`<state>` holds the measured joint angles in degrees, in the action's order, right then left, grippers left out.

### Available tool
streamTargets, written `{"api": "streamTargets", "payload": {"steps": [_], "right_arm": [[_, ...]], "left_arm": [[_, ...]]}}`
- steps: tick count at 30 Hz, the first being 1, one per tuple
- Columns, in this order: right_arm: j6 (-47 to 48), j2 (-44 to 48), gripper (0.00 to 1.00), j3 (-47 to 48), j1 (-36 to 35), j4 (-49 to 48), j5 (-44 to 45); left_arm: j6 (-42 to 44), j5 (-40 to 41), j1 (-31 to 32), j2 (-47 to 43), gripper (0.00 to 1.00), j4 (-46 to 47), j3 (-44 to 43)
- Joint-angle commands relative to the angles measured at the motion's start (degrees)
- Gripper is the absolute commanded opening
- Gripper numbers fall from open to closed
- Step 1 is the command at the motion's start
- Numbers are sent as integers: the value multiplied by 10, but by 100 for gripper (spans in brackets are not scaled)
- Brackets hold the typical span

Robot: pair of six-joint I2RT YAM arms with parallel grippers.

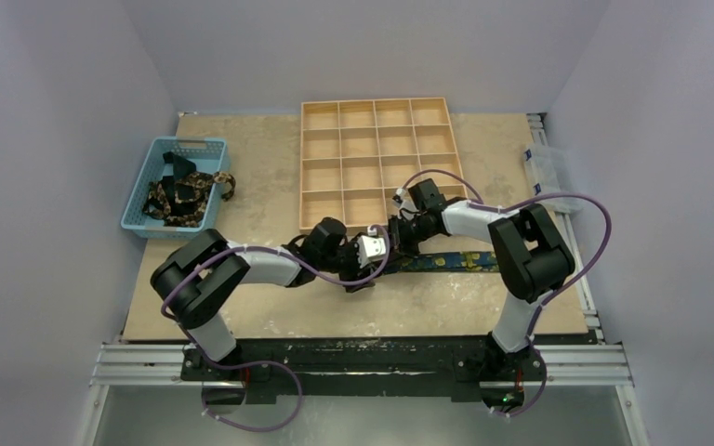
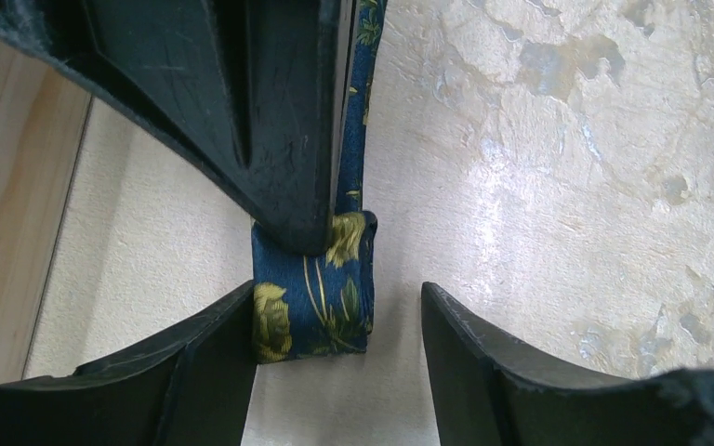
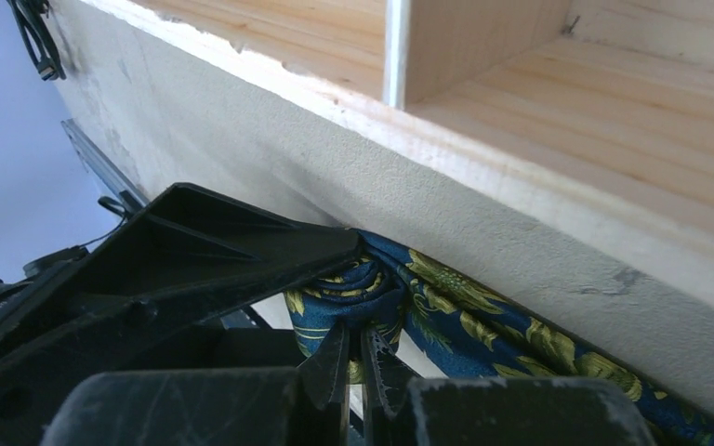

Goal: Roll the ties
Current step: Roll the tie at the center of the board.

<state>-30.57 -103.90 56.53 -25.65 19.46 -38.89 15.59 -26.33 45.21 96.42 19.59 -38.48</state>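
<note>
From above: saw the tie (image 1: 451, 261) stretched along the tabletop (image 1: 260, 186), near the wooden tray (image 1: 377, 159). Left wrist: saw left tool (image 2: 335, 297) released, straddling the rolled end (image 2: 311, 288). Right wrist: saw right tool (image 3: 358, 367) clenched on that roll. Judged mid-roll; next, likely needed another turn along the tie.

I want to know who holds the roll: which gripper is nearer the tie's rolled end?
Right. The right gripper is shut on the rolled end of the tie. The left gripper stands open around it, one finger against its side, the other apart.
</note>
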Motion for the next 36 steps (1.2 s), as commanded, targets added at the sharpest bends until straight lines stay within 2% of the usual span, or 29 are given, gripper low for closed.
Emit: {"api": "streamTargets", "payload": {"steps": [1,7,14,22,26,30,33,34,36], "right_arm": [[58,-34,0,-28,6,31,127],[78,-39,0,-33,8,46,172],[78,-48,0,-33,7,39,186],[83,-57,0,-31,7,39,189],[84,-59,0,-29,7,42,186],[85,-55,0,-24,6,45,177],[81,-34,0,-16,7,53,155],[80,-22,1,-12,7,60,149],[82,2,8,1,7,82,140]], "left_arm": [[-11,-16,-14,-10,61,21,16],[-30,-20,-20,1,62,58,22],[-53,-38,-16,38,62,86,-1],[-51,-44,-2,62,57,100,-41],[-49,-43,-1,83,49,93,-62],[-42,-25,0,84,27,62,-68],[-14,6,3,66,14,-23,-76],[-7,14,3,57,13,-44,-74],[1,33,3,41,13,-81,-65]]}}
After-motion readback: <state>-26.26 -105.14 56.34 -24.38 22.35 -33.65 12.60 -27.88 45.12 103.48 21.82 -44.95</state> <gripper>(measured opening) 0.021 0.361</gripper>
